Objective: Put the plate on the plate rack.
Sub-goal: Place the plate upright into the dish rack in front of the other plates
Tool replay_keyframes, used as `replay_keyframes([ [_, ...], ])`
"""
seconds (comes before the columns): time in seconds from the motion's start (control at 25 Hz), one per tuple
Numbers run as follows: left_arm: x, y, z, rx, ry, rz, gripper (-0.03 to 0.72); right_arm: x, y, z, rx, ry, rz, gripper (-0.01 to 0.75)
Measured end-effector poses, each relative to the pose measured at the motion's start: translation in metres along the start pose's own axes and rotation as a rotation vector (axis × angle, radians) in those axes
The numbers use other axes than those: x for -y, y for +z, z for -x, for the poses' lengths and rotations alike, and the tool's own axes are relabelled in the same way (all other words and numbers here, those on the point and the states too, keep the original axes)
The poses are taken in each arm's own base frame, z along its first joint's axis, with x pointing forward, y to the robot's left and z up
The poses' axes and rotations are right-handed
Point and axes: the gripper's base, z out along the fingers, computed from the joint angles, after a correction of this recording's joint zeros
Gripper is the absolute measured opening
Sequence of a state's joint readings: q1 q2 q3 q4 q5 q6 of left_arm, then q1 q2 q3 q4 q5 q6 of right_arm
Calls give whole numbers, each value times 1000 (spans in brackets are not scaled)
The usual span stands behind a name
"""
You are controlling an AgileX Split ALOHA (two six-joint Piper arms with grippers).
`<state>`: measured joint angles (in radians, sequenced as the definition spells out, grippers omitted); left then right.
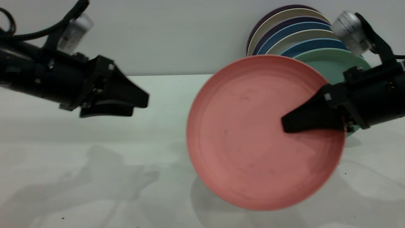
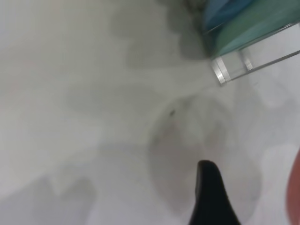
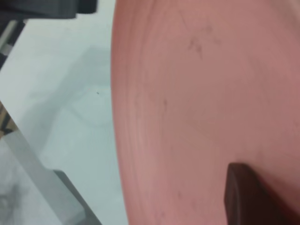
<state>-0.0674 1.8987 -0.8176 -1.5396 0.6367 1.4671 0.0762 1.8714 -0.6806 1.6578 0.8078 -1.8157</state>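
The salmon-pink plate [image 1: 253, 133] hangs upright above the table at the centre right, its inner face toward the exterior camera. My right gripper [image 1: 286, 124] is shut on its right rim, one finger across the face and the other hidden behind. In the right wrist view the plate [image 3: 197, 103] fills the middle and right of the frame, with one finger [image 3: 243, 197] lying on it. The plate rack is hidden behind the plate in the exterior view; a silvery bar [image 2: 234, 65] shows under the standing plates in the left wrist view. My left gripper [image 1: 140, 106] is open and empty, raised at the left.
Several plates stand in a row at the back right: a teal-green one [image 1: 335, 65] in front, then blue [image 1: 313, 44], cream and purple ones. Their teal and blue edges [image 2: 243, 23] show in the left wrist view. The white table [image 1: 95, 158] lies below.
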Motion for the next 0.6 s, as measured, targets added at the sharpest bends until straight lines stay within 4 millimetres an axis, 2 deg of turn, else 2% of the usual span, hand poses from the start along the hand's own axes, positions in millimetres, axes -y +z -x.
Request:
replay_keyframes([
  [0.28, -24, -11, -7, -72, -50, 161, 493, 0, -17, 2, -35, -82, -28, 145],
  [0.6, -34, -13, -11, -109, -98, 282, 493, -11, -47, 17, -44, -272, -206, 145],
])
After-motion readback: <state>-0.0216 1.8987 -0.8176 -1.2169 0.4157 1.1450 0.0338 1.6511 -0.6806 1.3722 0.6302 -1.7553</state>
